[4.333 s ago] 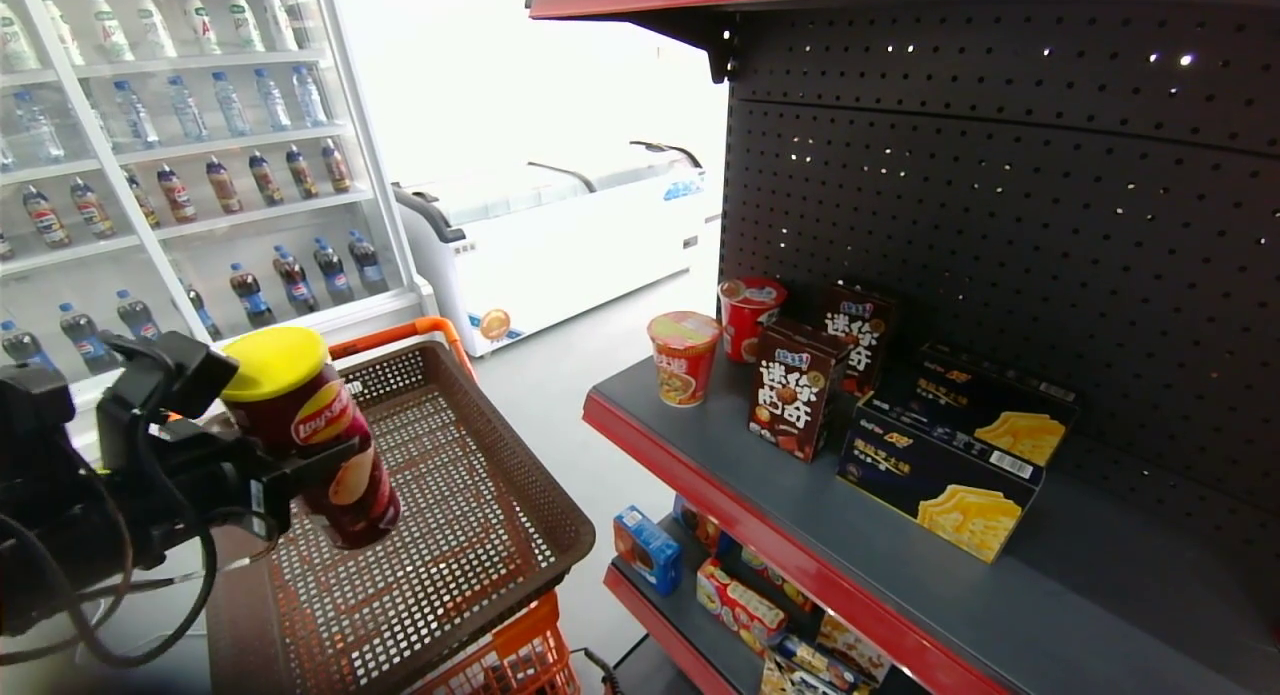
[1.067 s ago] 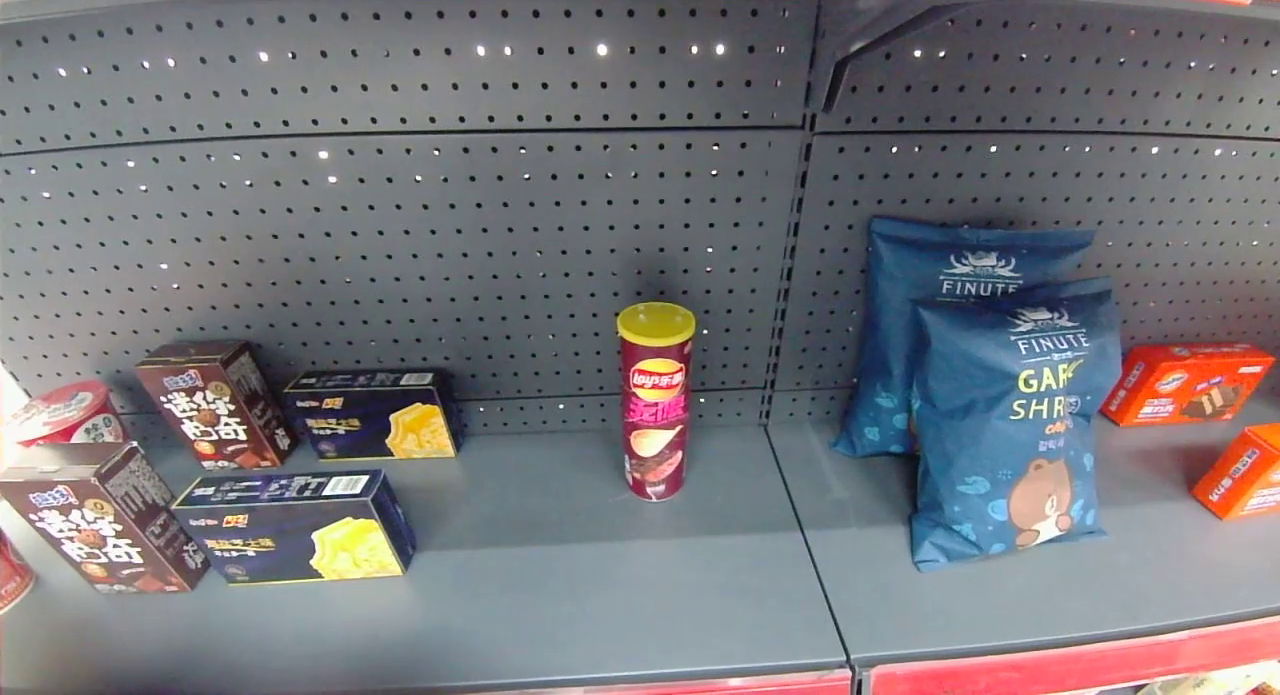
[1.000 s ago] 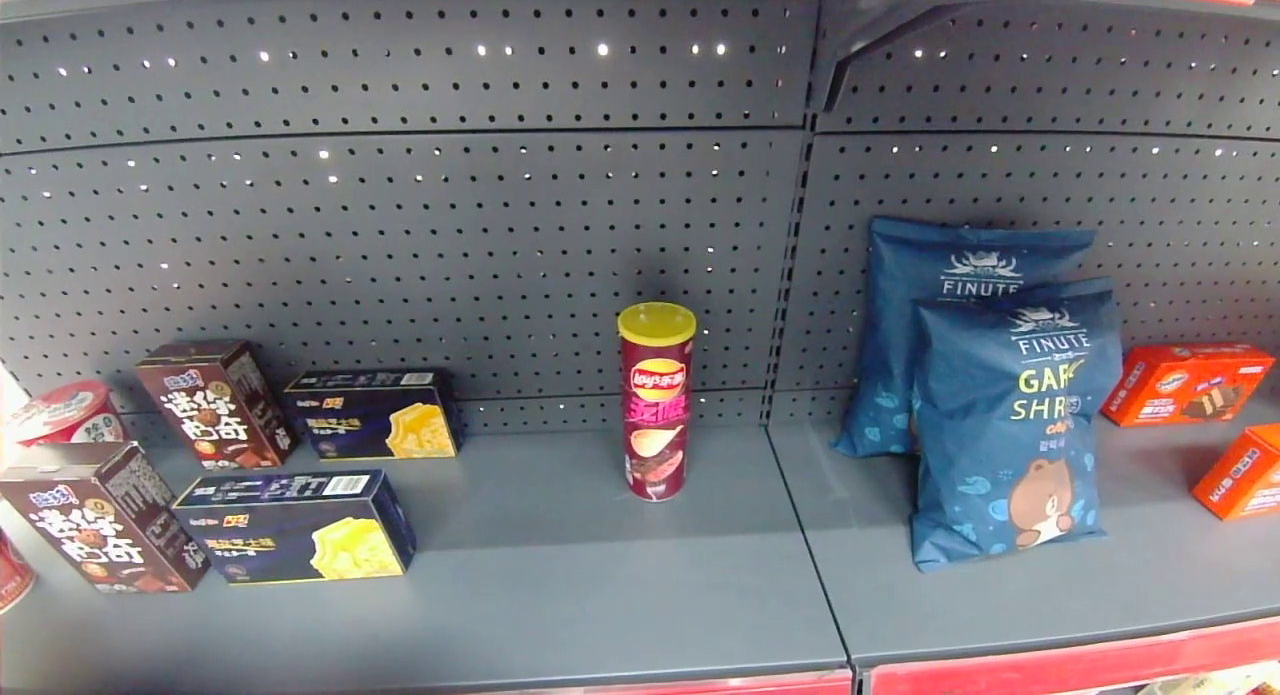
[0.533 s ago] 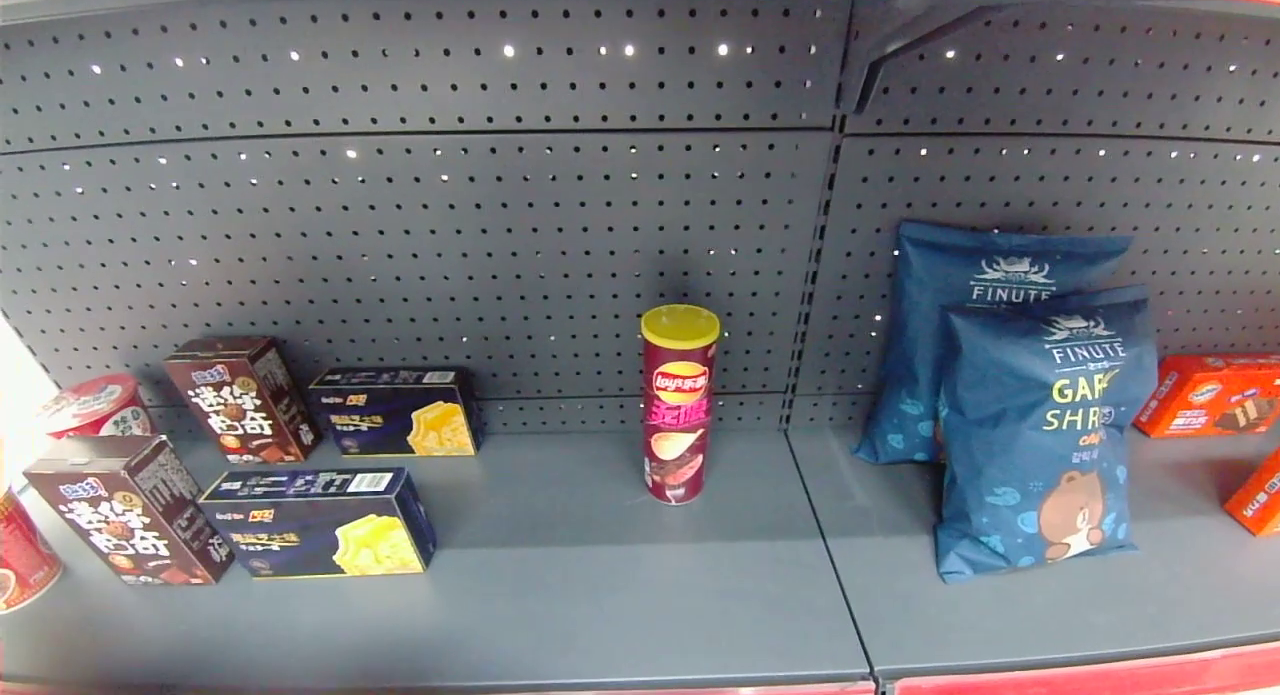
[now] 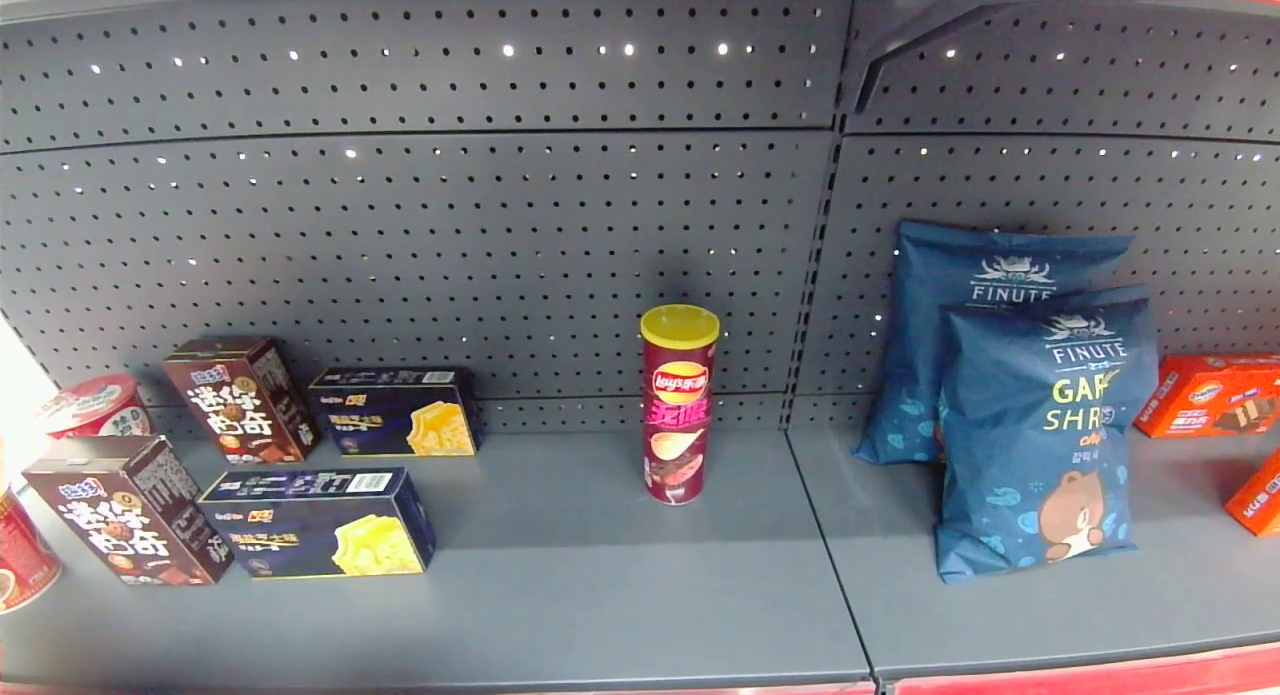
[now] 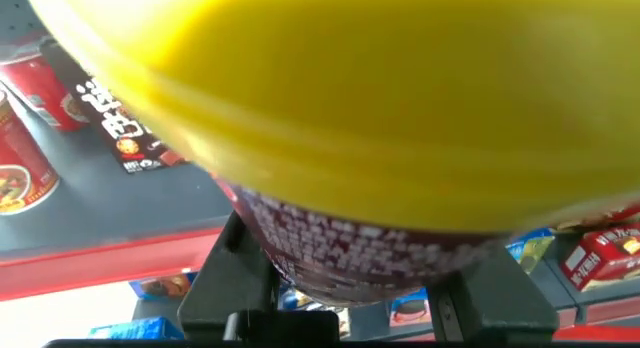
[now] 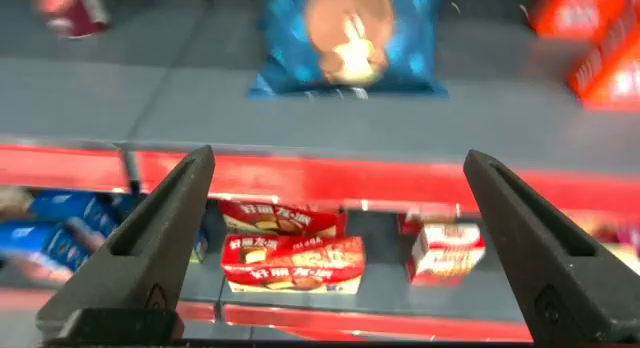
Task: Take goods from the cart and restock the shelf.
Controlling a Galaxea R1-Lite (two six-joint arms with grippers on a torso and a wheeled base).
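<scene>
Left jaws pinch the held can [image 6: 330, 108] around its maroon body; right jaws are spread, empty, before the red front edge of the shelf [image 5: 600, 585]. The head camera has swung from the cart to the shelf, so the carry looks finished and placement remains. The standing can [image 5: 679, 405] marks the row: the held can waits well to its left, low before the shelf front; blue bags [image 5: 1040, 435] stand to its right.
</scene>
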